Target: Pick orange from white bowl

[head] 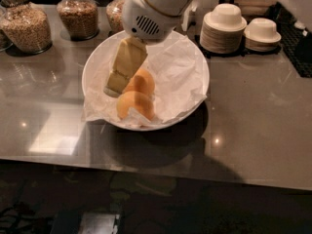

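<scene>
Progress is judged slight: no orange has been lifted, and the grasp and the raise out of the bowl are both left to be done. The gripper [116, 87] is seen above the white bowl [181, 117], toward its left side, with its tip appearing just beside the far orange [142, 82] and just above the near orange [135, 105]; contact cannot be confirmed. Whether the gripper is open or closed cannot be told, but nothing is seen to be held in it. Both oranges are found touching each other on the crumpled white paper [181, 72] at the bowl's near-left. Each is round, matte, orange-yellow and unmarked
</scene>
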`<move>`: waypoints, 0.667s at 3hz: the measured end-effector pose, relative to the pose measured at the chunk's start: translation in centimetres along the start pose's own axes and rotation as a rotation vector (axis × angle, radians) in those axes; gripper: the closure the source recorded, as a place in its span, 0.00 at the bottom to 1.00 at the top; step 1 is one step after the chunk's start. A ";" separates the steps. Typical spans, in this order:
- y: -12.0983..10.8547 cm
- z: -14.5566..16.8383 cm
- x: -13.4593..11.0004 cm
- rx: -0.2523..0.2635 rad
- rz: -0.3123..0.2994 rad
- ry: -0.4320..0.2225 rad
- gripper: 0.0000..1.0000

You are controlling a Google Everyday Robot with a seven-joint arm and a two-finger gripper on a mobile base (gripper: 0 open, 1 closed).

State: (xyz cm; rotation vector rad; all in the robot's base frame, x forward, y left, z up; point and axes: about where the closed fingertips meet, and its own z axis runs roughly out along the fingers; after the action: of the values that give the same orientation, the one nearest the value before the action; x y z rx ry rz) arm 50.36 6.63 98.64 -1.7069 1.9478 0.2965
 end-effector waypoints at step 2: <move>-0.3 0.5 0.4 0.023 0.099 0.006 0.00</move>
State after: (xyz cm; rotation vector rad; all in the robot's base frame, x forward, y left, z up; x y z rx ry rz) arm 50.75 6.51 98.12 -1.6017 2.0356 0.3045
